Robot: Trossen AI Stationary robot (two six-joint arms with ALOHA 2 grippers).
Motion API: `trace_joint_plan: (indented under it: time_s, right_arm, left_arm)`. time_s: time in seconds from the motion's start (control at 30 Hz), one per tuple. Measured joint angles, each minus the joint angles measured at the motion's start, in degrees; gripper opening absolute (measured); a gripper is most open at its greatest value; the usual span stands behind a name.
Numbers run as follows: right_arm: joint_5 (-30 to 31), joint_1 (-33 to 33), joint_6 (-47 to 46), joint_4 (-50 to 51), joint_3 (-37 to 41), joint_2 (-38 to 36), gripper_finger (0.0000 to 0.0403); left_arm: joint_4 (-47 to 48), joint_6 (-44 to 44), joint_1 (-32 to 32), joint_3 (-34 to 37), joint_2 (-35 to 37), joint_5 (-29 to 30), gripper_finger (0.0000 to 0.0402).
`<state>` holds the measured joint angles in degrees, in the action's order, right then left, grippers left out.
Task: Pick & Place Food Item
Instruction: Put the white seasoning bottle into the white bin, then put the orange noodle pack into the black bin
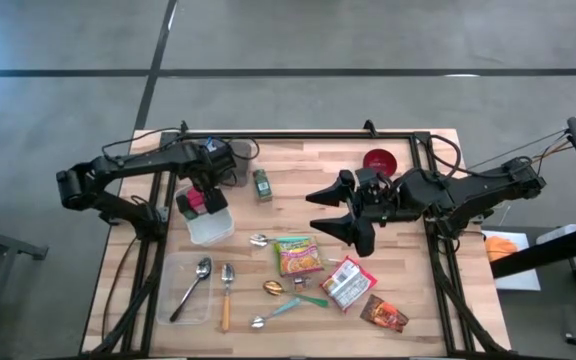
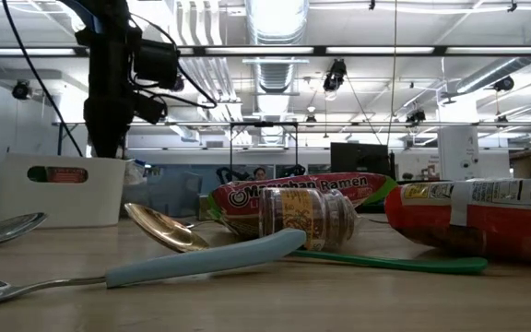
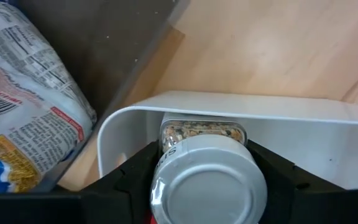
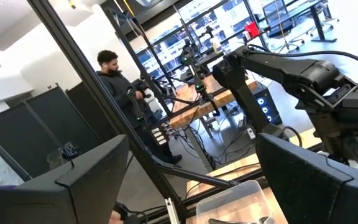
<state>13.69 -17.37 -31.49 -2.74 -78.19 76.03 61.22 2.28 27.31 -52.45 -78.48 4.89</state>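
While the high view looks straight down, the left gripper (image 1: 201,203) sits over the white bin (image 1: 211,228) at about ten o'clock from the table (image 1: 408,290) centre, and the right gripper (image 1: 336,210) hovers spread wide toward two o'clock, beyond the ramen packet (image 1: 299,254). Seen from the low view, the white bin (image 2: 58,190) stands at nine o'clock under the left arm, with another jar (image 2: 307,219) lying on its side at centre. From the left wrist, dark fingers (image 3: 135,177) clamp a spice jar (image 3: 205,176) over the bin's rim (image 3: 247,106). From the right wrist, a person (image 4: 120,87) stands far off.
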Motion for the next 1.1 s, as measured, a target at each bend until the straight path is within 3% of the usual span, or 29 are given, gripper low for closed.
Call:
trace_joint_plan:
  time_s: [0.17, 0.3, 0.57, 0.77, 0.93, 1.1]
  right_arm:
    - [0.00, 0.00, -0.09, 0.86, 0.00, 0.00, 0.0350]
    - [0.00, 0.00, -0.08, 0.85, 0.00, 0.00, 0.0350]
    - [-0.02, 0.00, 0.03, 0.99, 0.00, 0.00, 0.0350]
    - [0.14, 0.00, -0.62, 1.07, 0.00, 0.00, 0.0350]
    - [6.60, 0.23, -9.38, 8.05, -0.02, -0.02, 0.0350]
    - [7.32, 1.32, -16.27, 16.75, 0.00, 0.00, 0.0350]
  left_arm:
    - [0.94, -1.07, 0.00, -0.04, 0.00, -0.68, 0.0304]
    - [2.14, -0.39, 0.00, -0.09, 0.00, -0.91, 0.0343]
    - [4.58, 0.90, 0.02, -0.31, 0.75, -1.06, 0.0352]
    - [8.49, 4.10, 0.02, -4.91, 0.76, -1.05, 0.0352]
    - [13.29, 9.56, 0.02, -10.15, 0.77, -1.40, 0.0353]
    - [13.94, 14.44, -0.47, -13.92, 1.30, -9.04, 0.0353]
